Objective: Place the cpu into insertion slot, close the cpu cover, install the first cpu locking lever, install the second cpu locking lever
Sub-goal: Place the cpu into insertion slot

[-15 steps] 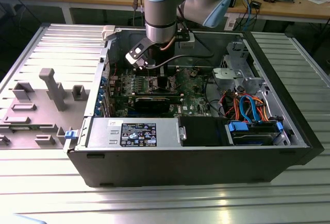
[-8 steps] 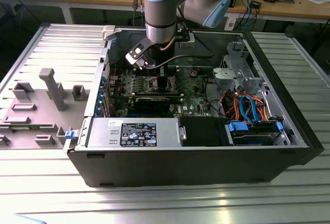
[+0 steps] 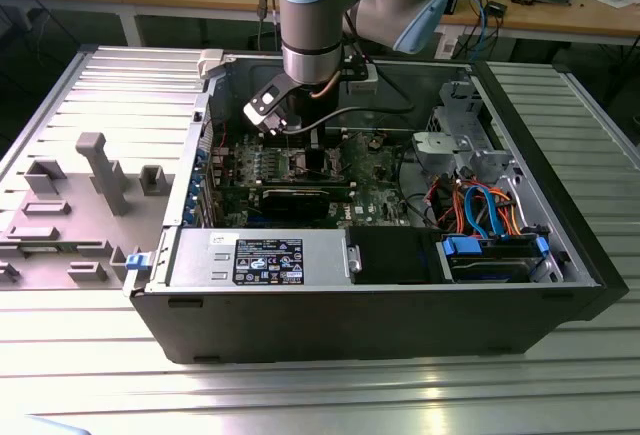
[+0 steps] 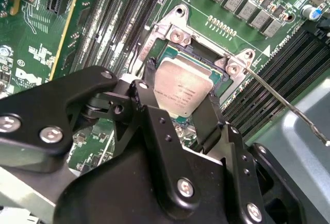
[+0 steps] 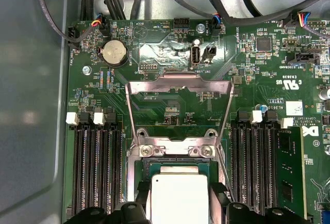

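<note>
My gripper (image 4: pixel 180 89) is shut on the cpu (image 4: pixel 181 96), a flat square chip with a dull silver top, one black finger (image 4: pixel 210 115) on each of two opposite edges. The chip hangs level right over the insertion slot (image 4: pixel 205 61), whose silver rim (image 5: pixel 175 151) and dark field show beyond it; I cannot tell whether it touches. In the first wrist view the cpu (image 5: pixel 178 195) sits between the fingers (image 5: pixel 141 190), and the cpu cover (image 5: pixel 178 84) stands flipped open behind the slot. A thin wire locking lever (image 4: pixel 289 105) sticks out sideways. The arm reaches down into the case, gripper (image 3: pixel 312 158) low over the board.
Rows of black memory slots (image 5: pixel 98 167) flank the socket on both sides. The open computer case (image 3: pixel 380 305) also holds a long black card (image 3: pixel 300 198), a power supply (image 3: pixel 260 255) and a drive cage with coloured cables (image 3: pixel 490 210). Grey fixture blocks (image 3: pixel 100 170) stand on the exterior view's left.
</note>
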### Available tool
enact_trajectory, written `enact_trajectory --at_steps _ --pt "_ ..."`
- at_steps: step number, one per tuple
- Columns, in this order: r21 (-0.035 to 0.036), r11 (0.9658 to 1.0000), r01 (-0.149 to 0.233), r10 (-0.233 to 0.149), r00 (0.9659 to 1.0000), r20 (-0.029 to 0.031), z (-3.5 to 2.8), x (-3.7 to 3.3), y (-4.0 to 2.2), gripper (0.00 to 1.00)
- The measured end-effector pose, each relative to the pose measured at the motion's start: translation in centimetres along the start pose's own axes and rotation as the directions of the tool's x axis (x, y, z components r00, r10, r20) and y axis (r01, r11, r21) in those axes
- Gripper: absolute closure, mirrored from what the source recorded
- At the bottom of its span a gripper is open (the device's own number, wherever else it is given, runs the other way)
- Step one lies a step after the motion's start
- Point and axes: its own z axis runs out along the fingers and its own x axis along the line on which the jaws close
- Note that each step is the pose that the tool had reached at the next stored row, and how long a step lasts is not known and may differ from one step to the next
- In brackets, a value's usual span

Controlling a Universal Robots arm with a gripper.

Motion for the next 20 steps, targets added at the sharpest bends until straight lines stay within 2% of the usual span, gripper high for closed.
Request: enact_trajectory --at_steps 5,8,15,17,20 --pt "-0.0002 1.0 0.0 0.0 1.0 -0.0003 -0.01 0.0 0.0 0.47" --pt "-0.0001 1.0 0.0 0.0 1.0 -0.0001 -0.31 -0.01 0.02 0.47" --pt "-0.0002 0.9999 -0.013 0.013 0.9999 -0.001 -0.17 -0.01 0.08 0.47" --pt "-0.0002 0.9999 -0.015 0.015 0.9999 -0.0075 -0.06 0.0 0.08 0.47" --pt "0.0 0.9999 -0.015 0.015 0.9999 -0.0079 -0.03 -0.01 0.07 0.47"
